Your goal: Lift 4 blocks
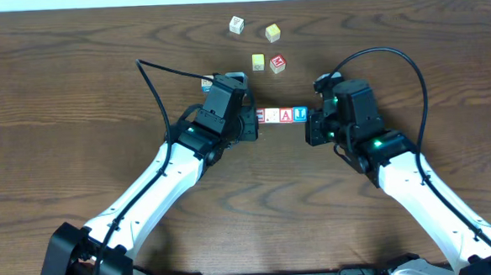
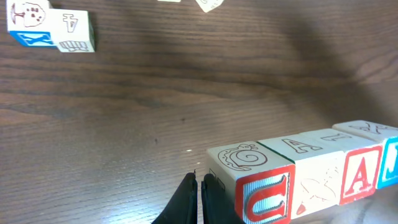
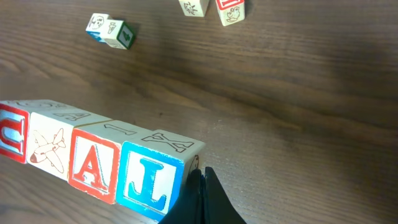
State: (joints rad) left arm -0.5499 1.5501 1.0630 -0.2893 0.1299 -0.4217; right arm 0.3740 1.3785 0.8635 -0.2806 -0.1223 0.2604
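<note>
Closed left end effector (image 2: 200, 186) and closed right end effector (image 3: 200, 186) flank, seemingly touching, the four blocks (image 1: 280, 115) rowed in the air above the middle of the bench (image 1: 74, 79); keep squeezing inward evenly, and hold both level together.

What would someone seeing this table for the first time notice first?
A tight row of four alphabet blocks is held up above the middle of the table, its front faces showing a red C, a plane picture, a red A and a blue letter. The shut left tool sits at the C end and the shut right tool at the blue end, like bookends. Farther back lie a few loose cubes.
</note>
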